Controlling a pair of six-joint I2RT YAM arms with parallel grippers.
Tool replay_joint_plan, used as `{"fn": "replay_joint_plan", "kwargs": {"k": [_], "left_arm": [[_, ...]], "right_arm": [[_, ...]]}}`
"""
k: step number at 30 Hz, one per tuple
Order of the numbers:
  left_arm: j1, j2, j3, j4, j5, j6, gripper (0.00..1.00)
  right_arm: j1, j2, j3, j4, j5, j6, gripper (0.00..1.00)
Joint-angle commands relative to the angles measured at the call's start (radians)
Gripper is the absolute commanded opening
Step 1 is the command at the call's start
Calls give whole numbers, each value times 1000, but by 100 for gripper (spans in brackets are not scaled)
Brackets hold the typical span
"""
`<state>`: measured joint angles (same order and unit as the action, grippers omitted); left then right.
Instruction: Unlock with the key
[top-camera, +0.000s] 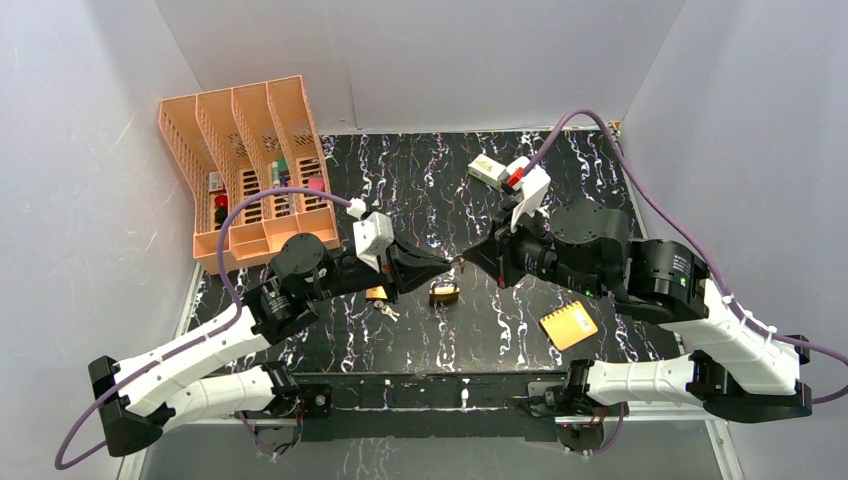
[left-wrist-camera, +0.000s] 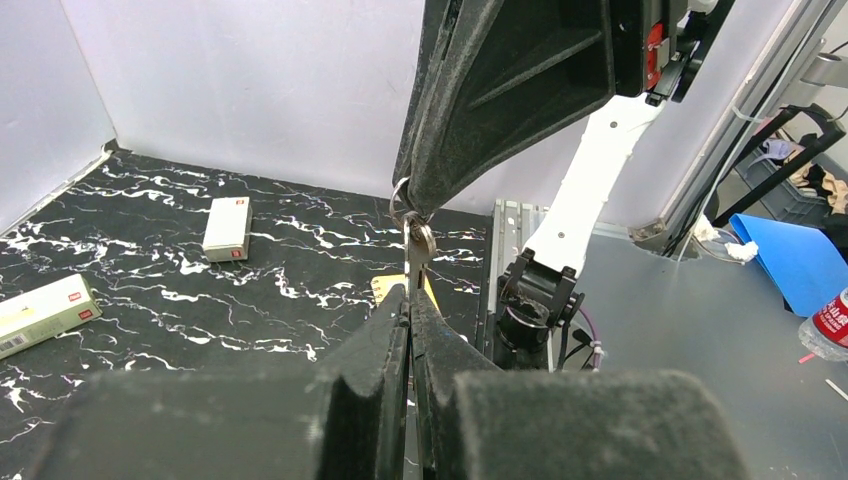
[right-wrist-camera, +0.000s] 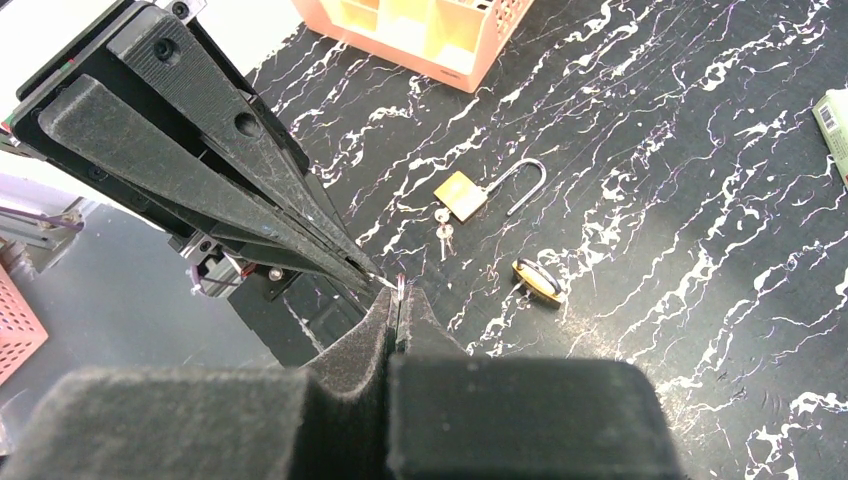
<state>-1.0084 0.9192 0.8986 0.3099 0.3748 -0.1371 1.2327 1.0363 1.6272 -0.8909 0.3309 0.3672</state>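
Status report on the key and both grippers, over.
Left fingers and right fingers both shut on the key, pinched between them above the table. Brass padlock lies on the table nearby. Nothing blocking.

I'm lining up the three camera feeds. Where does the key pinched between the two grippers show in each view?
Top external: key, a tiny glint at centre, between left gripper and right gripper.
Left wrist: key at centre, upright.
Right wrist: key at lower centre, only a sliver of ring.
Shared landmark: black marbled tabletop.
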Motion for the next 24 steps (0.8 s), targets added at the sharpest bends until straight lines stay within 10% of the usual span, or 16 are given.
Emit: {"fn": "replay_joint_plan", "kwargs": {"k": [1,24], "left_arm": [[-3,-16,20,0,1,21,0],[-3,-64,7,84,-99,88,0]], "right_arm": [[2,-1,33,40,-6,-4,0],[2,-20,11,129,-194,6,19]]}}
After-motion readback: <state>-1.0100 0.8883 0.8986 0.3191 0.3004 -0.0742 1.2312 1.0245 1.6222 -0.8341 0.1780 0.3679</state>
